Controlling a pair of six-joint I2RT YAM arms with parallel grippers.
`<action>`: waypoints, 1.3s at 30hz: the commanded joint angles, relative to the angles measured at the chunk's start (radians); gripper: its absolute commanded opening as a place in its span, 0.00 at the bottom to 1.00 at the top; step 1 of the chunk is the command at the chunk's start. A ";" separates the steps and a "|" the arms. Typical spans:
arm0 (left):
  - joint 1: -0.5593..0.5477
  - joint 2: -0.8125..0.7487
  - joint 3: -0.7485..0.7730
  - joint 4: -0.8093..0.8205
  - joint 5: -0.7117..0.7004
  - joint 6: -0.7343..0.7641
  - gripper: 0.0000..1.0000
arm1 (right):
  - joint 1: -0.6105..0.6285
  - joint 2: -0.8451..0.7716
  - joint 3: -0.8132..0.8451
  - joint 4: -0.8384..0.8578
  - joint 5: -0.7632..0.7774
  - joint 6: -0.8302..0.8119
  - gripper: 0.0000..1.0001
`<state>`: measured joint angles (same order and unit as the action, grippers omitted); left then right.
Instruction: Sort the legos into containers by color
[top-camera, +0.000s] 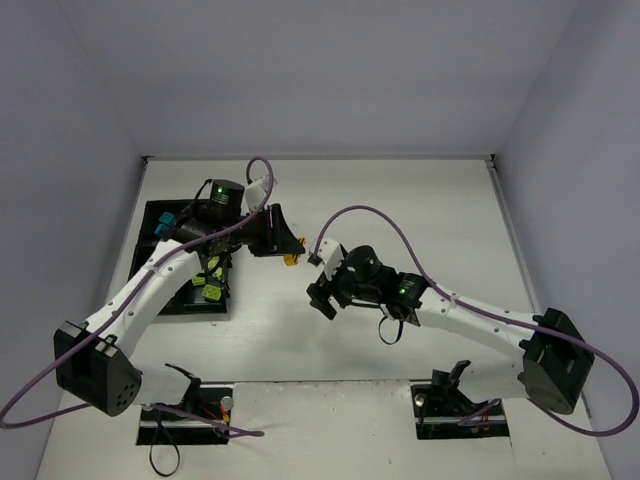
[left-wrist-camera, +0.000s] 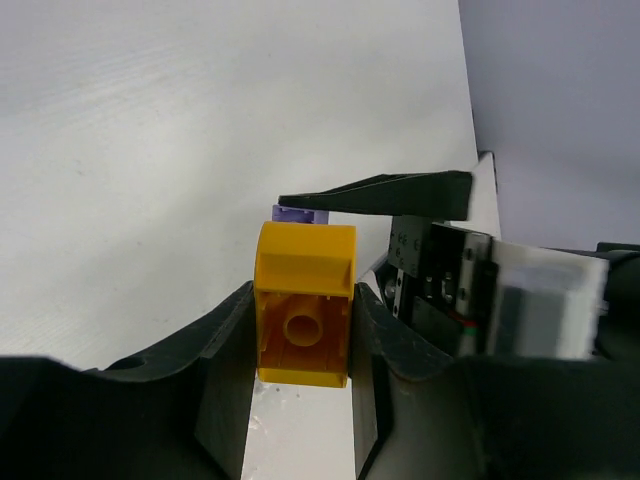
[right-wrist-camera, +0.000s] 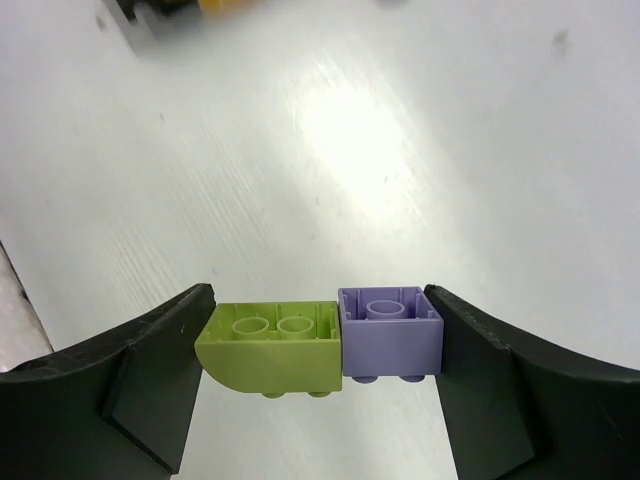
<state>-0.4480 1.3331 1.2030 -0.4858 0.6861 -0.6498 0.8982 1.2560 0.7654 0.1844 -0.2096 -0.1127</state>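
My left gripper (left-wrist-camera: 303, 350) is shut on an orange lego (left-wrist-camera: 303, 318), hollow underside toward the camera; from above the orange lego (top-camera: 292, 259) hangs at the left gripper (top-camera: 286, 248), just right of the black tray (top-camera: 152, 212). My right gripper (right-wrist-camera: 320, 350) is shut on a lime lego (right-wrist-camera: 272, 345) and a purple lego (right-wrist-camera: 390, 330) pressed side by side above the white table. The right gripper (top-camera: 322, 295) sits at mid-table, close to the left one. A sliver of purple lego (left-wrist-camera: 298, 213) shows behind the orange one.
Teal legos (top-camera: 165, 222) and lime legos (top-camera: 212, 285) lie in the tray's compartments, partly hidden by the left arm. White walls enclose the table at the back and sides. Both arm bases stand at the near edge.
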 joint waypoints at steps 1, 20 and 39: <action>0.005 -0.052 0.072 0.003 -0.068 0.045 0.06 | -0.001 0.026 0.025 -0.046 0.047 0.011 0.00; 0.313 0.145 0.246 -0.157 -0.675 0.323 0.07 | -0.001 0.016 0.043 -0.028 0.024 0.053 0.00; 0.410 0.528 0.469 -0.139 -0.648 0.300 0.68 | -0.001 -0.024 0.061 -0.059 0.053 0.065 0.00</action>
<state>-0.0444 1.9358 1.6051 -0.6498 0.0189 -0.3428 0.8974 1.2675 0.7727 0.0921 -0.1806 -0.0532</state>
